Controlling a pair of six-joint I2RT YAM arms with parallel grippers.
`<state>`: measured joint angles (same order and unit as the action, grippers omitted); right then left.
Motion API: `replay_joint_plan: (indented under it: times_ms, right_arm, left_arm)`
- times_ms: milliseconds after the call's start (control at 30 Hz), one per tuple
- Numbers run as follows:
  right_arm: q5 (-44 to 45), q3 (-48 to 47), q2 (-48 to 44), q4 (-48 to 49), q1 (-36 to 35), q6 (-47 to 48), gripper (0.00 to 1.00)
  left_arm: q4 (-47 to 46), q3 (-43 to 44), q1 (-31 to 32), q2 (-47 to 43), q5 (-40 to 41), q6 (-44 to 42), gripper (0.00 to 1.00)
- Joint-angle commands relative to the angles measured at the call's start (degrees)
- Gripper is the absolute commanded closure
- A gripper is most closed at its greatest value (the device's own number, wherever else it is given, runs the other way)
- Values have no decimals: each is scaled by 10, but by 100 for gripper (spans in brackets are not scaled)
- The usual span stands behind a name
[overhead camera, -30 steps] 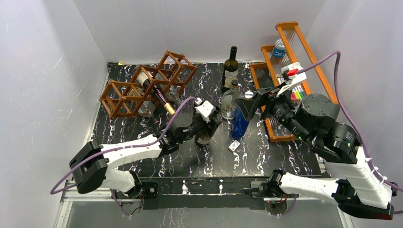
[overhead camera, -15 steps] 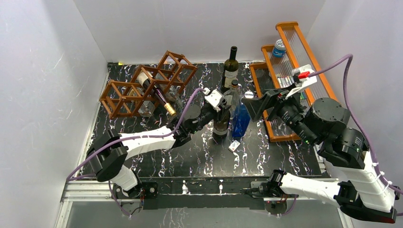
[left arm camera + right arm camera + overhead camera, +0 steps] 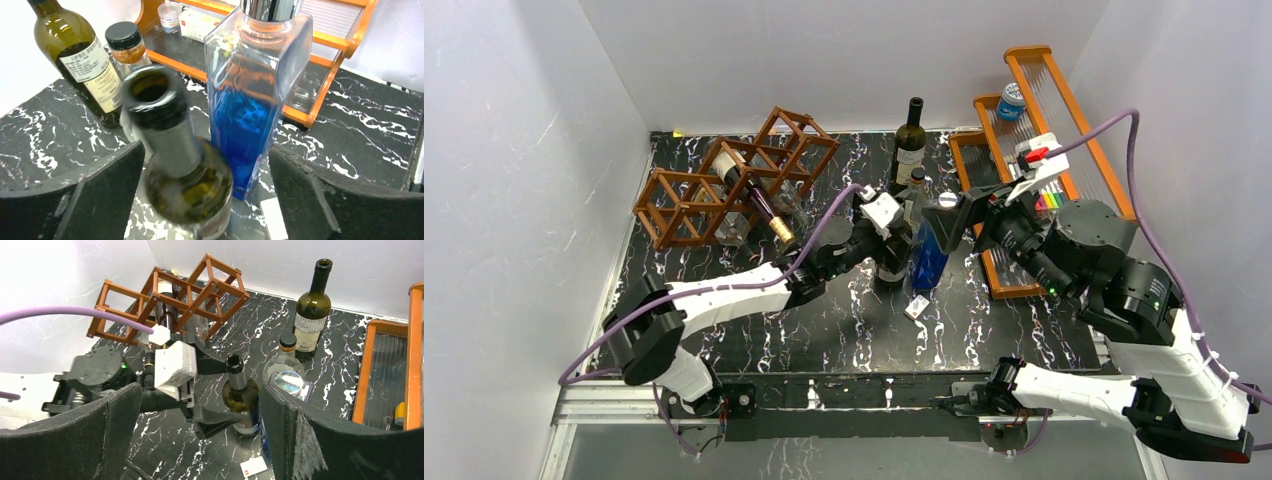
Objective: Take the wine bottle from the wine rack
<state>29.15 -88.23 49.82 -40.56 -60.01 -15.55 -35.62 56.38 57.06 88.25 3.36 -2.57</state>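
The wine rack [image 3: 734, 180], a dark reddish-brown lattice, stands at the back left, and the right wrist view shows it too [image 3: 170, 295]. One bottle with a gold cap [image 3: 764, 205] lies in a cell of it. A dark green wine bottle [image 3: 890, 272] stands upright on the table beside a blue bottle [image 3: 930, 255]. My left gripper [image 3: 894, 252] is open around this wine bottle [image 3: 185, 175], with a gap on each side of the glass, wider on the right. My right gripper [image 3: 952, 218] hovers open above the blue bottle, holding nothing [image 3: 200, 440].
A tall green bottle [image 3: 910, 140] and a small clear bottle [image 3: 916, 190] stand behind the blue one. An orange shelf [image 3: 1024, 120] with small items lines the right side. A white card [image 3: 917, 306] lies on the marble tabletop.
My left arm carried the wine bottle to the right, stood it upright by the blue bottle, then opened its jaws. The right arm lifted briefly and came back.
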Motion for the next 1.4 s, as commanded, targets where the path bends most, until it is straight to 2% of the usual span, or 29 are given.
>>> replay_joint_plan:
  times_ms: [0, 100, 200, 233, 367, 567, 600, 700, 833, 1133, 1367]
  right_arm:
    - [4, 5, 9, 32, -1, 20, 2]
    - [1, 9, 17, 41, 0, 27, 2]
    - [-14, 11, 36, 55, -1, 33, 2]
    - [-19, 10, 48, 63, -1, 38, 2]
    - [-46, 0, 85, 84, 0, 55, 2]
    - [-117, -28, 203, 117, -1, 91, 2]
    - [-130, -34, 222, 121, -1, 92, 2]
    - [-166, -60, 277, 124, -1, 92, 2]
    - [-187, -108, 368, 111, -10, 83, 2]
    - [-172, -243, 572, 50, -20, 18, 2]
    - [-105, -353, 692, 14, -20, 17, 2]
  left_arm:
    - [49, -8, -4, -86, 6, 3, 4]
    - [101, -11, -10, -135, 19, 10, 2]
    - [233, 1, -51, -199, 0, 40, 2]
    - [290, 4, -105, -221, -29, 79, 2]
    - [408, 12, -256, -278, -71, 120, 2]
    - [587, 104, -479, -282, -50, 161, 2]
    - [604, 112, -500, -280, -43, 170, 2]
    - [624, 118, -526, -283, -32, 180, 2]
    - [645, 116, -528, -295, -6, 188, 2]
    - [686, 103, -528, -342, 57, 175, 2]
    - [706, 90, -528, -370, 64, 167, 2]
